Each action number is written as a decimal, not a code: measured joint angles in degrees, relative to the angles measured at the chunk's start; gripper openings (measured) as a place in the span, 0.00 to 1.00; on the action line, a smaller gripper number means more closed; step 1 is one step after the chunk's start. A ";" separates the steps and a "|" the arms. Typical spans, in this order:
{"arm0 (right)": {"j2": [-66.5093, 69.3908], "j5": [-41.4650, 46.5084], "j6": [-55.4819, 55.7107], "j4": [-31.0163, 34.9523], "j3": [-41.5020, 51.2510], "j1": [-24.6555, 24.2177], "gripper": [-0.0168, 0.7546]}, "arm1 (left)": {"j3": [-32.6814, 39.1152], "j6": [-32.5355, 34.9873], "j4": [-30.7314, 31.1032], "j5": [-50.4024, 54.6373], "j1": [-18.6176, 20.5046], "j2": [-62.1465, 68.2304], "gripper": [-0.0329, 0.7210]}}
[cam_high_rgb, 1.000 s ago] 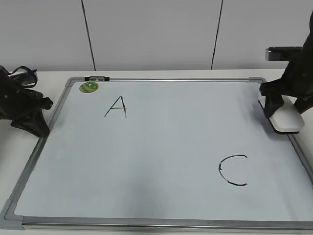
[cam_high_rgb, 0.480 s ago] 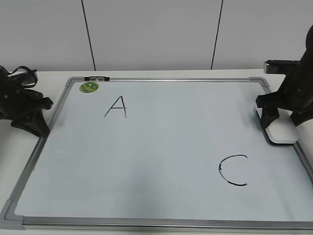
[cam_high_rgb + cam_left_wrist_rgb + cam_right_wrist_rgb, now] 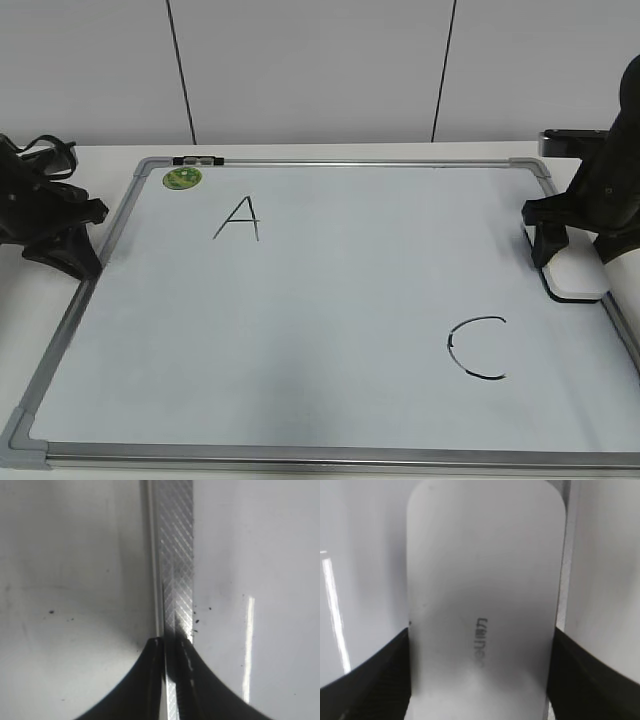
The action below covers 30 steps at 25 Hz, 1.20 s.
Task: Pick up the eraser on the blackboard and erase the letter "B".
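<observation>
Right gripper [image 3: 480, 680]: fingers flank the eraser [image 3: 485, 595], touching both long sides, clamped on it. Eraser sits at the right edge of the blackboard [image 3: 330, 320], above the "C" [image 3: 478, 347]. "A" [image 3: 239, 218] lies beside the green magnet [image 3: 182, 178]. Left gripper [image 3: 170, 680] closed, over the board's left frame.

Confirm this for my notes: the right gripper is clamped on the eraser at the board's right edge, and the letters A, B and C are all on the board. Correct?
Not quite. The exterior view shows only the A and the C on the blackboard; no B is visible. The rest holds: the right gripper has its fingers against both sides of the eraser at the right edge.
</observation>
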 joint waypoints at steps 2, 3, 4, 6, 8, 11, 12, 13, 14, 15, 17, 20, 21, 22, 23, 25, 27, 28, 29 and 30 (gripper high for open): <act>0.00 0.00 0.05 0.00 0.00 0.00 0.75 | 0.00 0.00 0.00 0.00 0.00 0.00 0.09; 0.00 -0.10 0.14 -0.13 0.00 0.00 0.76 | 0.00 0.00 0.00 0.00 0.00 0.00 0.10; 0.00 -0.10 0.14 -0.13 0.00 0.00 0.76 | 0.00 0.00 0.00 0.00 0.00 0.00 0.10; 0.00 0.67 0.14 -0.47 -0.28 0.00 0.77 | 0.00 0.00 0.00 0.00 0.00 0.00 0.10; -0.54 2.38 0.25 -1.39 -1.45 0.00 0.77 | 0.00 0.00 0.00 0.00 0.00 0.00 0.10; -3.43 4.96 0.25 -2.43 -3.79 0.00 0.77 | -0.02 0.00 0.00 0.00 0.00 0.00 0.10; -5.01 5.99 0.25 -3.09 -4.65 0.00 0.77 | -0.12 0.00 0.00 0.00 0.00 0.00 0.11; -6.19 6.78 0.25 -3.33 -5.38 0.00 0.77 | -0.25 0.00 0.11 0.12 0.00 0.00 0.11; -7.28 7.32 0.25 -3.56 -5.84 0.00 0.77 | -0.49 0.00 0.26 0.20 0.00 0.04 0.12; -8.46 7.80 0.25 -3.71 -6.25 0.00 0.77 | -0.76 0.00 0.39 0.46 0.00 0.13 0.13; -10.47 8.81 0.25 -3.80 -6.52 0.00 0.77 | -1.72 0.07 0.81 0.95 0.00 0.51 0.19; -12.77 11.36 -0.27 -2.72 -6.61 0.00 0.77 | -4.31 0.23 1.26 2.82 0.00 1.04 0.34; -13.47 11.85 -0.71 -2.33 -6.61 0.00 0.77 | -5.55 0.21 1.40 3.78 0.00 1.04 0.40; -14.46 12.56 -1.33 -1.39 -6.61 0.00 0.77 | -6.96 0.21 1.40 4.86 0.00 1.04 0.47; -15.35 12.84 -1.82 -0.96 -6.61 0.00 0.77 | -8.14 0.21 1.40 5.74 0.00 1.04 0.53; -16.87 13.82 -2.44 -0.23 -6.61 0.00 0.77 | -10.74 0.21 1.57 8.23 0.00 0.48 0.59; -18.58 15.65 -2.81 0.14 -6.61 0.00 0.77 | -12.89 -0.11 1.78 10.85 0.00 -0.91 0.62; -19.31 16.47 -2.92 0.22 -6.61 0.00 0.77 | -13.83 -0.56 1.79 12.35 0.00 -1.93 0.63; -20.20 17.47 -3.05 0.36 -6.61 0.00 0.77 | -14.54 -1.09 2.05 13.72 0.00 -2.89 0.63; -21.18 18.34 -3.34 0.61 -6.61 0.00 0.77 | -14.86 -1.73 2.36 14.56 0.00 -4.20 0.63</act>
